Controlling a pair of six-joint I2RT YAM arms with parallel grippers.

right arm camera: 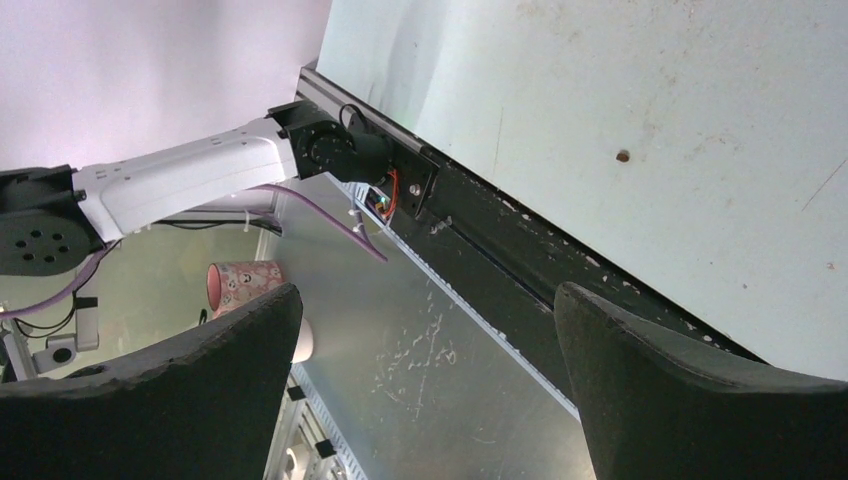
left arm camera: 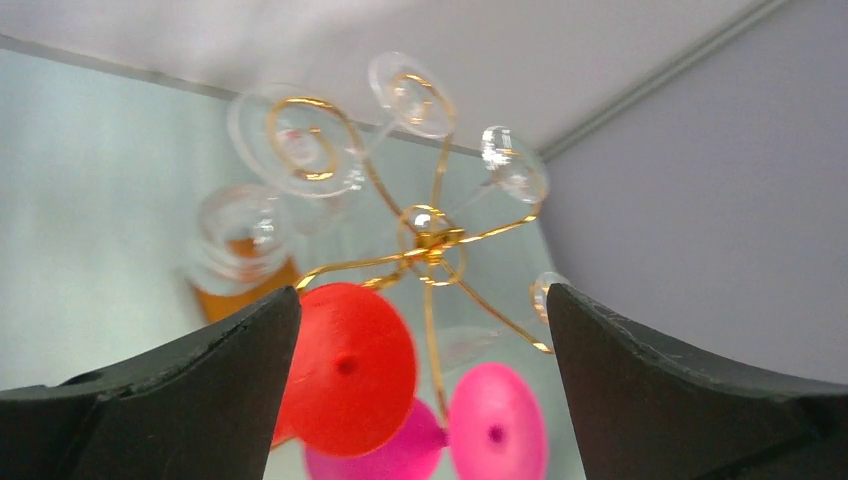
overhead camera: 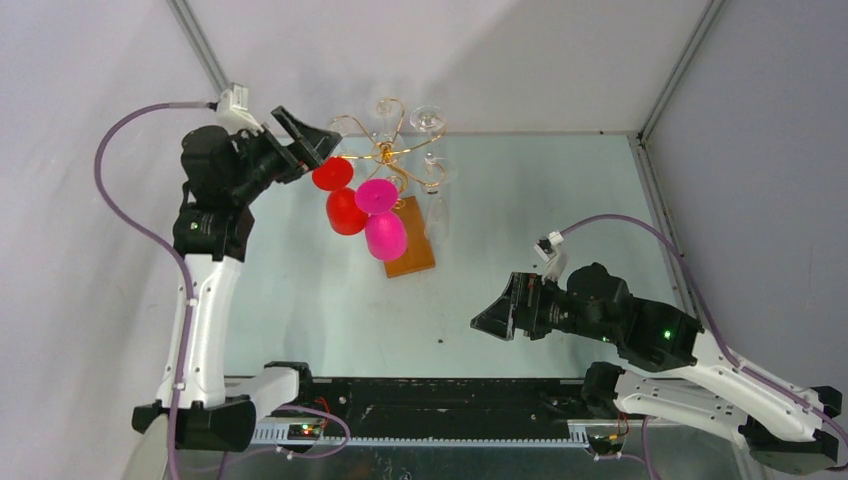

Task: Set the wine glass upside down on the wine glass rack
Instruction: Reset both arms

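The wine glass rack is a gold wire stand with scroll arms on a brown wooden base, at the table's back. A red wine glass hangs upside down from a left scroll arm, its foot uppermost. A pink wine glass hangs beside it. My left gripper is open and empty, right at the red foot; in the left wrist view the foot sits against the left fingertip. My right gripper is open and empty, high over the table's near right.
Several clear wine glasses hang on the rack's back and right arms, also shown in the left wrist view. The enclosure's walls stand close behind the rack. The right wrist view shows the table's black front rail and a pink mug off the table.
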